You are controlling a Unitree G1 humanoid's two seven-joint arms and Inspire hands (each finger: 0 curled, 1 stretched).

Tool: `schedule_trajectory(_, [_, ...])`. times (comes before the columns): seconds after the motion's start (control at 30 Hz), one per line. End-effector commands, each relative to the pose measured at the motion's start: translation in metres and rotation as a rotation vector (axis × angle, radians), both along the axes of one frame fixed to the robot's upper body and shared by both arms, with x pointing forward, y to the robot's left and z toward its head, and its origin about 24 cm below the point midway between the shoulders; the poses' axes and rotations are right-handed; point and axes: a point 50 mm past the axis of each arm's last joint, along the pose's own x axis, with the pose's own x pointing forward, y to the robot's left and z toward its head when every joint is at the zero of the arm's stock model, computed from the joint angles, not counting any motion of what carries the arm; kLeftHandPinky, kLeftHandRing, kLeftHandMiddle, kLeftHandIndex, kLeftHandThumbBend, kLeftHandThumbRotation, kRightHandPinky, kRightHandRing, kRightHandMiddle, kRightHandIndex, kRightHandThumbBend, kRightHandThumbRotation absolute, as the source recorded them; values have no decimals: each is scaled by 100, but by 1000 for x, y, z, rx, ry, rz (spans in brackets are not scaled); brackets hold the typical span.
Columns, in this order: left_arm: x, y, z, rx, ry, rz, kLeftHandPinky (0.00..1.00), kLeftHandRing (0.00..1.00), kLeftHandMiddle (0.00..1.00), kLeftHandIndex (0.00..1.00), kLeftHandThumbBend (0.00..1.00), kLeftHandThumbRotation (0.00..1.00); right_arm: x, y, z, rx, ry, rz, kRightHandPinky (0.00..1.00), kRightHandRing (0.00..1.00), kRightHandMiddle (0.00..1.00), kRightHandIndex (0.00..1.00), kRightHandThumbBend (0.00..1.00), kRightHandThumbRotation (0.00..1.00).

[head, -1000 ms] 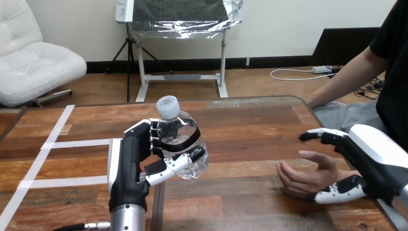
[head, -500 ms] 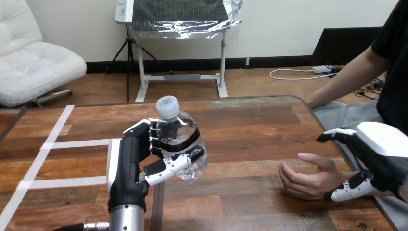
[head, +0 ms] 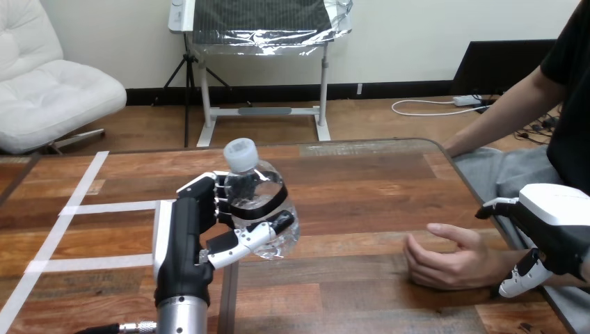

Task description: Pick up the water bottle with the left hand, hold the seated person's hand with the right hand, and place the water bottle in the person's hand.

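A clear water bottle (head: 256,202) with a white cap and a dark label band stands upright above the table's middle left. My left hand (head: 182,233) is shut on it, fingers behind and thumb across its lower front. The person's hand (head: 445,261) rests on the table at the right, thumb side up and fingers loosely curled. My right hand (head: 556,226) is at the person's wrist, by the table's right edge. Its fingers (head: 498,206) reach over the wrist with a gap, and its thumb (head: 516,280) lies against the near side. It is open, not closed round the wrist.
The wooden table (head: 362,181) has white tape lines (head: 83,207) on its left part. Its far edge curves round at the back right. The person's forearm (head: 501,115) comes in at the upper right.
My right hand has drawn back to the right, from over the person's hand to the wrist. The left hand and bottle have stayed in place.
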Motion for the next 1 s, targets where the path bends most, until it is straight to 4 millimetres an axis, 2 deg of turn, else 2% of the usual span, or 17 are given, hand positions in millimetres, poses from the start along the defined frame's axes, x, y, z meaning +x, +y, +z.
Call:
schedule_trajectory(0.0, [7,-2,25,-10,-129,-9,35,39,44,47,66,0,17,-6,20,-80,-34,6,80,90,90,85,81,0])
schedule_trajectory(0.97, [8,-1,25,-15,-132,-11,35,40,44,47,66,0,29,-18,13,-136,94,-16,79,88,89,85,77,0])
